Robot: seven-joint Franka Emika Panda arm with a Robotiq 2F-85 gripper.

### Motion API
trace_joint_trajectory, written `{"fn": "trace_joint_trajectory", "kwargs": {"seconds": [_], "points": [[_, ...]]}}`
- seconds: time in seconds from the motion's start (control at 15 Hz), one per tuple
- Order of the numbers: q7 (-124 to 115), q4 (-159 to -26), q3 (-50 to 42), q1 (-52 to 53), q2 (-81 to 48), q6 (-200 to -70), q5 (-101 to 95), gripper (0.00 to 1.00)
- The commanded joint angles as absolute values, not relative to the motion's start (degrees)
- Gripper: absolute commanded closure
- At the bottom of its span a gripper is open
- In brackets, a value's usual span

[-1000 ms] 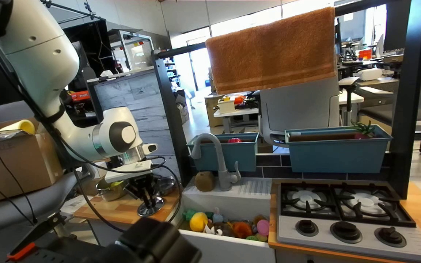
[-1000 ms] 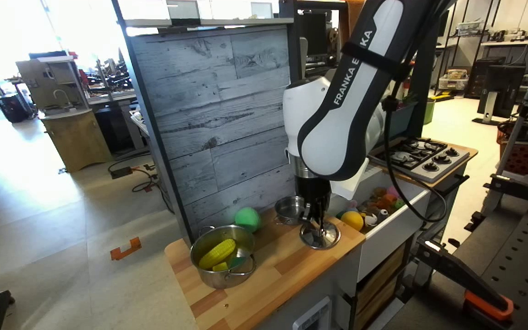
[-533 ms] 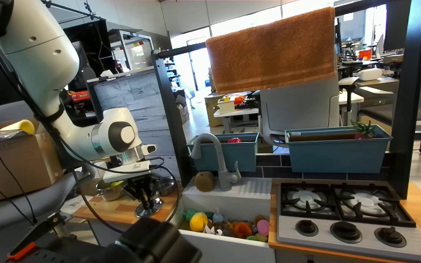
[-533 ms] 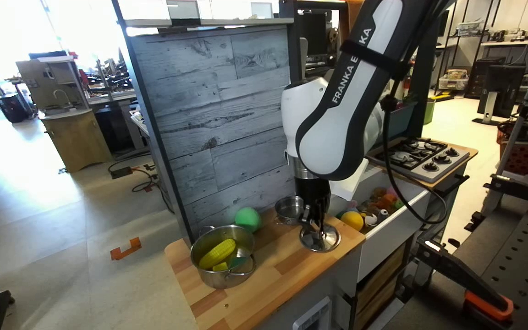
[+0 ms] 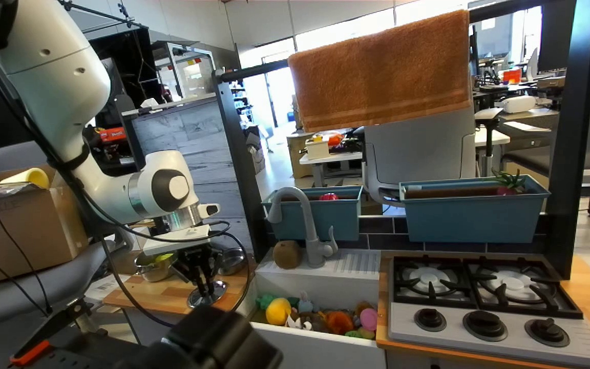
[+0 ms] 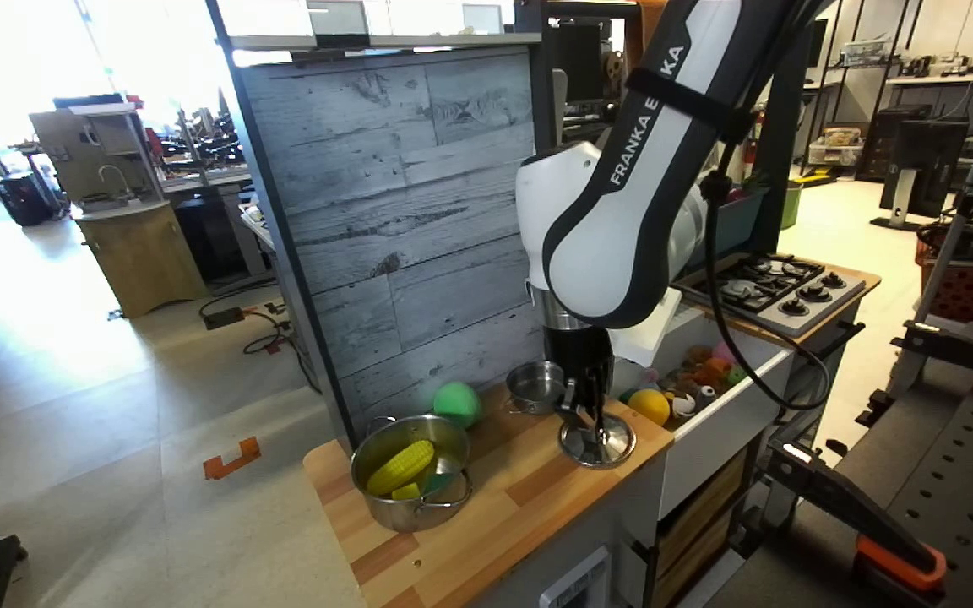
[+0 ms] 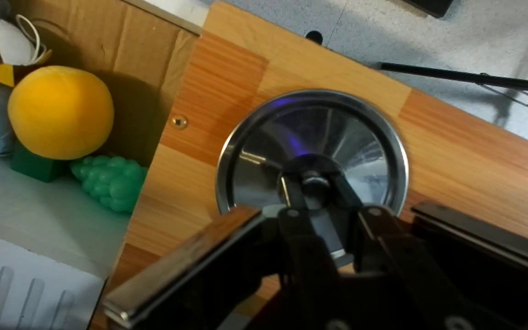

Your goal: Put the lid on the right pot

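Reading this as the hold-and-carry step, with placement not yet begun. Got the round, shiny silver metal lid (image 7: pixel 319 133) at the end of the light-brown wood-block counter (image 6: pixel 486 511) beside the white sink (image 5: pixel 325 352), well apart from the big silver two-handled pot (image 6: pixel 394 513) with the yellow corn cob (image 6: pixel 402 467) inside. In the wrist view, seeing a slim black finger (image 7: pixel 345 192) on each side of the lid's small round knob (image 7: pixel 315 185), with no clear gap — so calling the black Robotiq gripper (image 7: pixel 313 179) pinched on the knob, pointing down, with lid roughly level. Can't tell about lid-to-counter contact from these angles; could be just clear, could be resting. For target, going with the small, shallow silver metal pot (image 6: pixel 529 400): near the grey wood-plank panel (image 6: pixel 406 211), uncovered, to the right of the big one in both exterior views. Fits on size too, by eye — much closer to the lid's width than the big pot. Next, raise straight up until well above the small pot, then make a short shift back toward the panel, centre, lower flat, and only then spread the fingers. Needs height first: could clip the near rim by going sideways too low, and shove the pot. Expect some swing or tilt too, with just the knob for hold. Before release, check for even seating all around.
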State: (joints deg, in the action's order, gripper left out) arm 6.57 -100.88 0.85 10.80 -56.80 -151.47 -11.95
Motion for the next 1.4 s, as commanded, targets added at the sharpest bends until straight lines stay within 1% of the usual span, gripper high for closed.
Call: {"fn": "trace_joint_trajectory", "kwargs": {"seconds": [0.0, 0.2, 0.27, 0.47, 0.67, 0.8, 0.93, 1.07, 1.33], "points": [[6.8, -100.9, 1.6, 10.1, -57.0, -152.7, -12.0, 0.95], [5.2, -100.8, 0.2, 11.3, -57.0, -151.6, -12.3, 0.95], [5.9, -112.0, 0.2, 10.3, -46.1, -149.1, -12.6, 0.95], [5.8, -116.7, 0.0, 9.9, -40.4, -147.3, -12.5, 0.95], [6.8, -123.8, 1.3, 8.0, -31.0, -146.3, -11.6, 0.95], [6.6, -128.2, 2.1, 6.4, -24.4, -148.1, -10.4, 0.95], [6.3, -130.5, 2.1, 4.9, -18.3, -148.1, -9.4, 0.95], [7.0, -127.6, 1.6, 3.5, -17.2, -146.8, -8.5, 0.95], [7.0, -114.8, 0.6, 1.3, -22.1, -141.3, -7.3, 0.95]]}}
